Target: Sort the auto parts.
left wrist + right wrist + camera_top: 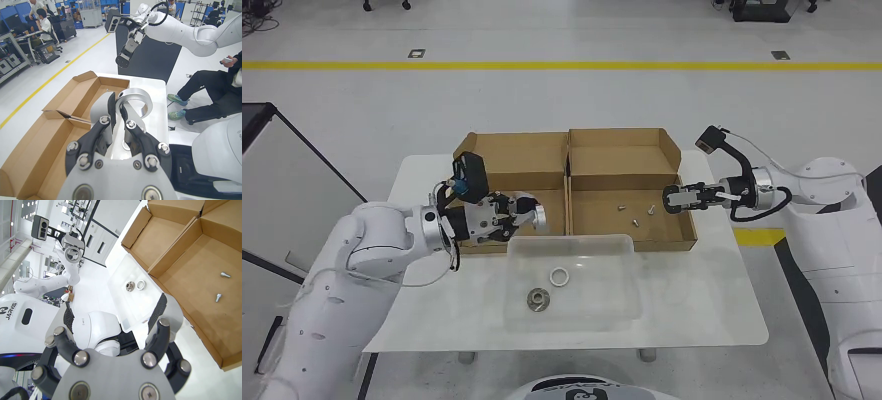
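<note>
One metal collar ring (135, 92) sits in the left pincer (117, 103), which is closed nearly all the way on the ring's wall, one ribbed pad inside the bore and the other outside. It holds the ring over the left cardboard box (517, 150), close to that box's right wall. The ring looks rigid, smooth and fairly weighty for its size, so a pinch on one wall may let it swing or slip; a low, gentle release seems wise. The right pincer (672, 197) hangs wide open and empty over the right side of the right cardboard box (592, 226), where a few small bolts (651, 210) lie. Near the front of the tabletop (712, 300), the clear bin (572, 238) holds a pale ring (561, 276) and a flanged hub (538, 297), probably best gripped across its rim.
</note>
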`<state>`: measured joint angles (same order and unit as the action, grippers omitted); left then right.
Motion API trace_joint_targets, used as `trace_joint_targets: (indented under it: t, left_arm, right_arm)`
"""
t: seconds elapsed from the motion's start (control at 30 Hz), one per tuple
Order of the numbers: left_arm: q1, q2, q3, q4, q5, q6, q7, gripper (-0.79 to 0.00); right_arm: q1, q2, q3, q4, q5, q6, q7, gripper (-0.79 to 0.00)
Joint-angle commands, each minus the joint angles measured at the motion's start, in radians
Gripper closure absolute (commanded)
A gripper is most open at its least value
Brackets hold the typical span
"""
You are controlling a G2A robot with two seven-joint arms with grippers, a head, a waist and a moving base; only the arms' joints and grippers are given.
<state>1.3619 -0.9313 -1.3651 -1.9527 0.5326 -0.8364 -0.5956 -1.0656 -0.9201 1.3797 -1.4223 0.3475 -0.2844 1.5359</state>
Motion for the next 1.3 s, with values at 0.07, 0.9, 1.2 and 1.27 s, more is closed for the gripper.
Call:
trace_joint_targets:
  t: [0.07,0.9,1.2,1.27]
  left_arm:
    - [0.0,0.0,0.0,0.0,0.0,0.0,0.0,0.0]
    - [-0.041,0.026,0.12,-0.095,-0.459,-0.176,0.169,0.0]
    - [-0.085,0.025,0.092,-0.145,-0.691,-0.176,0.137,0.0]
    - [-0.09,0.018,0.082,-0.157,-0.761,-0.176,0.103,0.0]
  right_arm:
    - [0.0,0.0,0.0,0.0,0.0,0.0,0.0,-0.785]
    - [0.0,0.0,0.0,0.0,0.0,0.0,0.0,-0.785]
    - [0.0,0.0,0.0,0.0,0.0,0.0,0.0,-0.785]
    - [0.0,0.0,0.0,0.0,0.0,0.0,0.0,-0.785]
